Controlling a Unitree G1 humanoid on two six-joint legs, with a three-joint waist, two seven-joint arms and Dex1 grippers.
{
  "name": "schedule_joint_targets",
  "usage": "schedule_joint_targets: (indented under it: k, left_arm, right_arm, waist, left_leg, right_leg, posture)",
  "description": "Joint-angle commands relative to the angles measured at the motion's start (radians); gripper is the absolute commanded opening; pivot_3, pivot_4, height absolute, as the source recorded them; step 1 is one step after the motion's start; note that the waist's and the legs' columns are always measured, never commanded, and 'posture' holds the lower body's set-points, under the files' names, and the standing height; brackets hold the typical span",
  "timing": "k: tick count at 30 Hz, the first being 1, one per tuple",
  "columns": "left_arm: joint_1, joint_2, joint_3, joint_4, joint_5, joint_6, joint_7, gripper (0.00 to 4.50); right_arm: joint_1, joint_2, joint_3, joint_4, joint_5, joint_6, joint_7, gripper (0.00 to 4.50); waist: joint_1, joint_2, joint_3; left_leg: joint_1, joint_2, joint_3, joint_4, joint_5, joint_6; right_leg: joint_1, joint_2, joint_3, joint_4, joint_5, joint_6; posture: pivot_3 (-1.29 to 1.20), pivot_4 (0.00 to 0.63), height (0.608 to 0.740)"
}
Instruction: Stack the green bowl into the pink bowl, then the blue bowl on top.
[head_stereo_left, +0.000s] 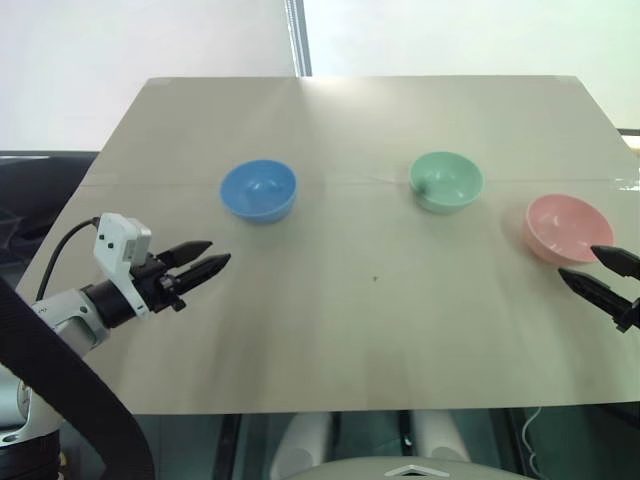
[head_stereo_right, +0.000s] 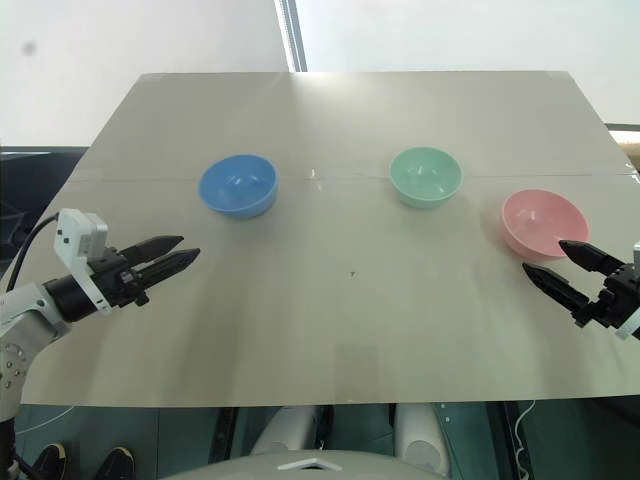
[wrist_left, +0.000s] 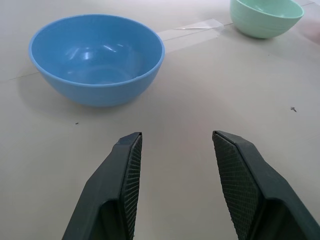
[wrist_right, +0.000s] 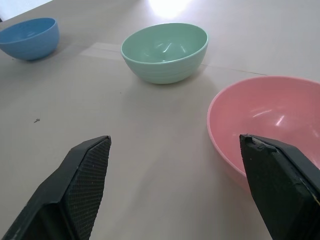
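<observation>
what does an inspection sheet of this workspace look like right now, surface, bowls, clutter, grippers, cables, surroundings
surface: beige table, bare between the bowls, with a taped seam running across it by the bowls and one tiny dark speck near the middle
job's things: blue bowl, green bowl and pink bowl stand apart in a rough row, each upright and empty, none stacked
clutter: nothing seen
grippers: left gripper open, empty, on the near side of the blue bowl; right gripper open wide, empty, just short of the pink bowl
cables: black cable looping from the left wrist camera
surroundings: pale wall and a vertical post behind the table
</observation>
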Motion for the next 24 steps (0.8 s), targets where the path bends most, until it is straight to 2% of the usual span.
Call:
schedule_joint_targets:
  k: [1, 24]
  left_arm:
    - [-0.007, 0.015, 0.025, -0.044, -0.010, -0.048, -0.031, 2.35]
    - [-0.045, 0.001, 0.000, -0.010, -0.011, -0.147, -0.074, 2.35]
  right_arm:
    - [-0.010, -0.019, -0.019, -0.001, -0.005, -0.027, 0.012, 4.50]
    - [-0.045, -0.029, 0.022, 0.010, -0.051, -0.026, -0.010, 4.50]
  waist:
    - [0.000, 0.000, 0.000]
    - [0.000, 0.000, 0.000]
  left_leg:
    - [0.000, 0.000, 0.000, 0.000, 0.000, 0.000]
    - [0.000, 0.000, 0.000, 0.000, 0.000, 0.000]
  right_leg:
    - [0.000, 0.000, 0.000, 0.000, 0.000, 0.000]
    - [0.000, 0.000, 0.000, 0.000, 0.000, 0.000]
  posture:
    - [0.00, 0.150, 0.740]
    - [0.00, 0.150, 0.740]
